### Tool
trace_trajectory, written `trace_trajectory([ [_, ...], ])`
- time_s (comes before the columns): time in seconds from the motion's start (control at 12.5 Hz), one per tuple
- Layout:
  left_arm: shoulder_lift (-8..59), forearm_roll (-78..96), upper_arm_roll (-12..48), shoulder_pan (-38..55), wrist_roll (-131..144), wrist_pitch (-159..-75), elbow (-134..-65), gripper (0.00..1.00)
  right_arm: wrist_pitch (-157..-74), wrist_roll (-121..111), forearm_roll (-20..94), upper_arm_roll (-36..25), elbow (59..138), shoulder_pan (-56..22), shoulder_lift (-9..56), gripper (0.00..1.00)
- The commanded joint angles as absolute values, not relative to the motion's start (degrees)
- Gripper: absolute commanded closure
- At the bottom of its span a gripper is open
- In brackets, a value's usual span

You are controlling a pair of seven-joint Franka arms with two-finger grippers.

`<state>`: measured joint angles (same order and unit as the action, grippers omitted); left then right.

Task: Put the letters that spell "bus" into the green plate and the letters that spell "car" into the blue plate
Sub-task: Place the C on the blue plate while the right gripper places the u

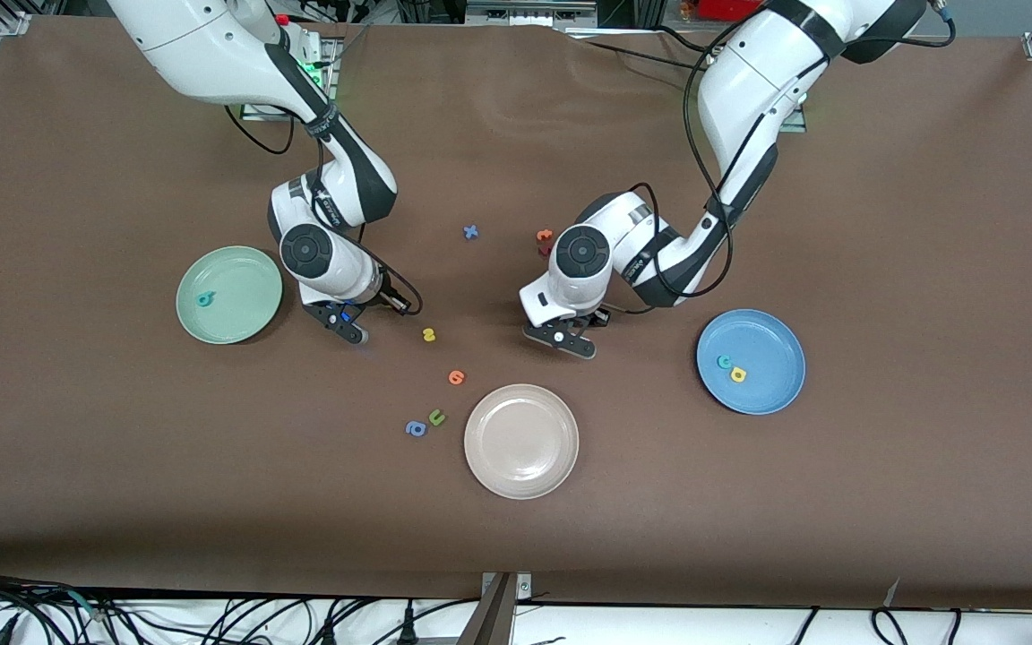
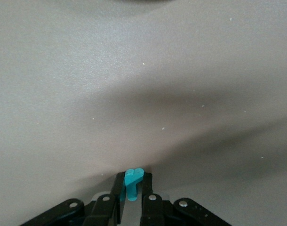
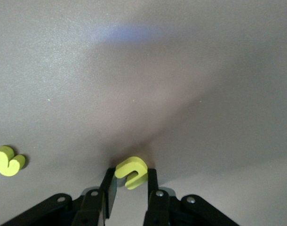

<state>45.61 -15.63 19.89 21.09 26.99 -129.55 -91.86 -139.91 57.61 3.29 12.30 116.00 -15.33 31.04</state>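
I have both arms bent down to the brown table (image 1: 883, 502) at mid-frame in the front view. The right arm drops from the upper left, and its right gripper (image 1: 348, 324) sits low beside the green plate (image 1: 252, 309), fingers pinched on the yellow "u" (image 3: 131, 172). The left arm curls in from the upper right; the left gripper (image 1: 565, 339) is low at centre frame, above the beige plate (image 1: 521, 441), clamped tight on a teal letter (image 2: 132, 182), narrow and edge-on in its wrist view.

I count three plates. The green plate at centre left holds one teal "b" (image 1: 204, 299). The blue plate (image 1: 771, 390) at centre right holds two letters, a teal "c" (image 1: 725, 362) and a yellow "a" (image 1: 738, 374).

Seven letters lie loose: the yellow "s" (image 1: 429, 335), one orange (image 1: 456, 377), a green "u" (image 1: 436, 417), a blue "a" (image 1: 416, 428), a blue cross-shaped one (image 1: 471, 232), another orange piece, and a red one (image 1: 545, 236).
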Motion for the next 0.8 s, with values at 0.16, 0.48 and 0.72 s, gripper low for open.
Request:
trace_trajectory([
  [0.16, 42.2, -17.5, 19.9, 18.1, 23.8, -122.2, -90.7, 0.95, -139.7, 58.4, 3.8, 12.2, 116.5, -15.5, 30.9, 0.91],
  [0.48, 39.3, -17.5, 19.8, 12.2, 13.7, -114.6, -90.9, 0.95, -128.8, 58.4, 3.3, 11.7, 110.8, -15.4, 29.6, 0.91],
  [0.72, 39.4, -23.9, 19.3, 8.1, 11.1, -111.8, -91.5, 0.94, -120.1, 55.6, 2.8, 8.9, 106.2, -15.1, 28.3, 0.91],
])
